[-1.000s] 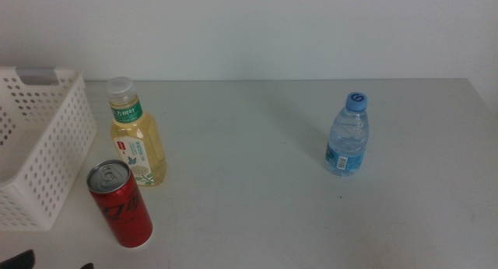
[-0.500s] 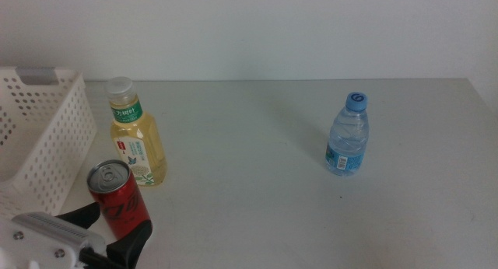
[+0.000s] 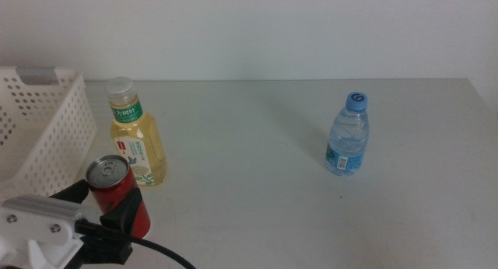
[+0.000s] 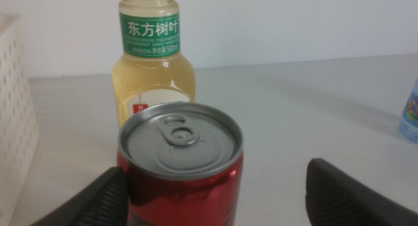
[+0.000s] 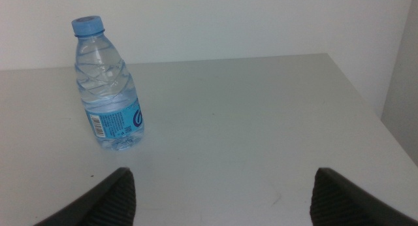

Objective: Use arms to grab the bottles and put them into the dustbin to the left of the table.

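The red soda can [image 3: 107,172] stands at the front left of the table [image 3: 249,183], and its grey lid [image 4: 179,138] shows large in the left wrist view. My left gripper [image 3: 105,197] is open and straddles the can: one jaw rests against its side and the other stands well clear. Just behind the can is the yellowish tea bottle [image 3: 137,144], upright, with its green neck label [image 4: 149,35] in sight. The small clear water bottle [image 3: 348,137] stands upright at the right. My right gripper [image 5: 222,187] is open and empty, short of the water bottle [image 5: 110,89], and is out of the middle view.
The white perforated dustbin [image 3: 39,137] sits at the left edge, close to the can and the tea bottle, and its wall [image 4: 13,121] also shows in the left wrist view. The table's right edge [image 5: 366,102] runs near the right gripper.
My left gripper has come up from the bottom edge and forward until its jaws sit on both sides of the can. The can appears nudged slightly away. The bottles have not moved.
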